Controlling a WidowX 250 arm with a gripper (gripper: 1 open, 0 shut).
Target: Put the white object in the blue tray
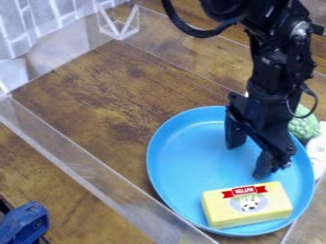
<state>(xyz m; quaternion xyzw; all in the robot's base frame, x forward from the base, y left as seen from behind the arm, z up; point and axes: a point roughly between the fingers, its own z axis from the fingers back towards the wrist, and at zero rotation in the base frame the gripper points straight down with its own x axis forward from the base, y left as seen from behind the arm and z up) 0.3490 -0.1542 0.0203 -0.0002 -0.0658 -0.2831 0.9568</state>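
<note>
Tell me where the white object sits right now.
The white object peeks in at the right edge of the camera view, outside the blue tray, just below the bumpy green gourd and right of the gripper.

We see the gripper (253, 152) hanging low over the blue tray (178, 157), jaws spread wide and empty. 1 yellow block (249, 205) lies in the tray. The green gourd (306, 125) and white object (318, 150) sit beyond its right rim.

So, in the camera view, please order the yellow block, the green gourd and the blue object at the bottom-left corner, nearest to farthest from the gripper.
From the gripper:
1. Yellow block, just below, on the blue tray.
2. Green gourd, to the right, off the tray.
3. Blue object, far left corner.
</note>
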